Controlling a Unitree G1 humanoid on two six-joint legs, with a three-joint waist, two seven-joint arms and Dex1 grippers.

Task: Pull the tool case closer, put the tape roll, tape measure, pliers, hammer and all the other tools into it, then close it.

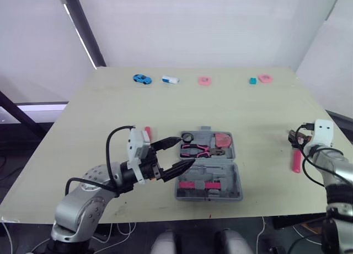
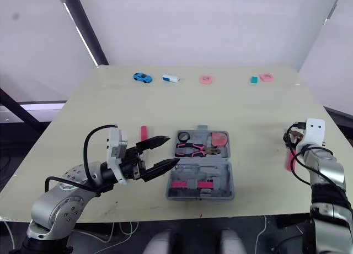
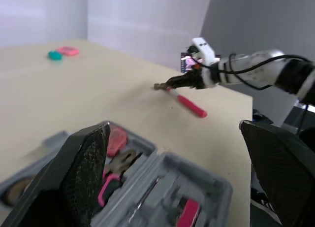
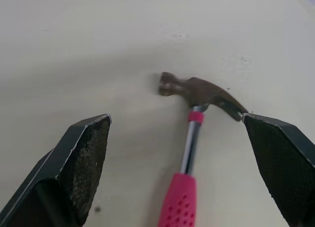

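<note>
Now the hammer (image 4: 189,138), at three o'clock of the tool case (image 1: 220,167), is framed by the wide-spread right tool (image 4: 176,119), the left tool (image 1: 186,150) likewise agape; lowering and clamping is called for next.

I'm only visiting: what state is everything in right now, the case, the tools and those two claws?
Grey plastic tool case: open, lying flat.
Pink-handled pliers: lying inside the case.
Pink-handled steel hammer: lying on the cream table, outside the case, ungripped.
Left gripper: open, at the case's left edge.
Right gripper: open, at the hammer's head.
</note>
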